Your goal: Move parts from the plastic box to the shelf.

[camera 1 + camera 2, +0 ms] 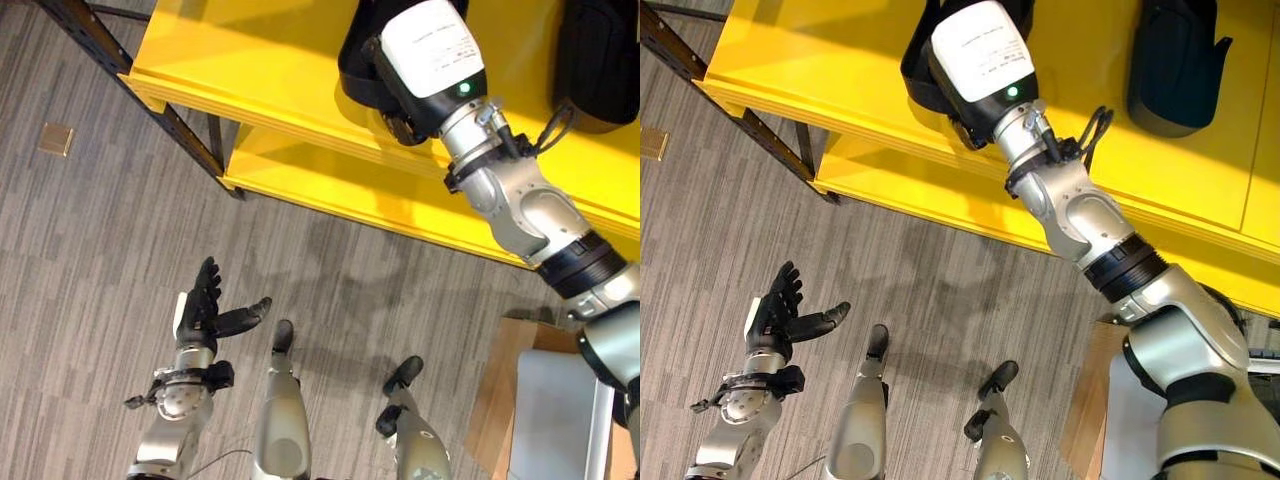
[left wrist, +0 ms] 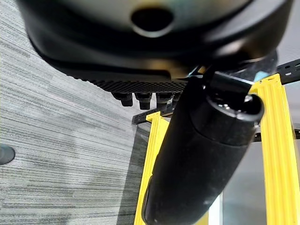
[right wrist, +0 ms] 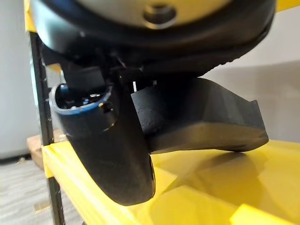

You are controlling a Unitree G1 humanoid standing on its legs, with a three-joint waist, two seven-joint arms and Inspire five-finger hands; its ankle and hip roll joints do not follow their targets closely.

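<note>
Right arm stretched out over the yellow shelf (image 1: 250, 60) now, and the right hand (image 3: 108, 140) is up on the top board with a dark part (image 3: 201, 119) in it: from the wrist you can see the thumb curled down across the near face of that black wedge-shaped piece, pinching it against the palm, while the part's underside looks to be touching the yellow surface or just off it, I can't tell which. A second dark part (image 1: 1175, 65) already sits on the same board, off to the right and well apart from the one being placed. The left hand (image 1: 205, 305) hangs low over the grey floor (image 1: 90, 260) on the near left, fingers spread and relaxed, thumb out to the side, carrying nothing. Over on the near right there's a brown cardboard edge with something pale and flat on it; whether that's the plastic box I can't tell. So the step in hand, as I read it, is the set-down. To do it well the hand should bring the part flat onto the board before the thumb lets go, so it doesn't tip or slide toward the near lip of the shelf, which sits just beside it. Letting the thumb open gently and drawing the hand straight back, rather than sideways, ought to keep the piece from being dragged along, and it should stay clear of the part already sitting further right.
</note>
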